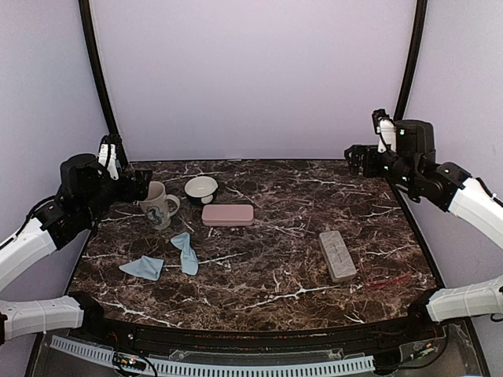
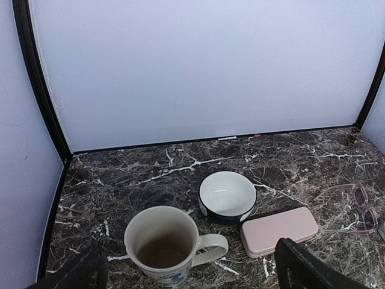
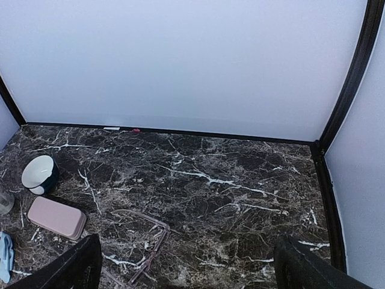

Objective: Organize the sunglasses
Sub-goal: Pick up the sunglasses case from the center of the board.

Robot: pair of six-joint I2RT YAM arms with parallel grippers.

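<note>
Lying flat on the worktop [image 1: 275, 196], red sunglasses [image 1: 387, 279] just beside the grey case [image 1: 337, 256] and a second pair [image 3: 141, 238] near the pink case [image 3: 56, 218] look light, thin-framed and fragile, likely best pinched at the bridge; both arms' jaws stand wide apart, empty.

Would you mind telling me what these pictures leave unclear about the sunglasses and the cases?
- Top view: the red sunglasses are only a faint line on the dark table; folded or open is unclear.
- Left wrist view: the second sunglasses are wholly in view, close to the right edge.
- The pink case and grey case are shut, hiding any contents.
</note>
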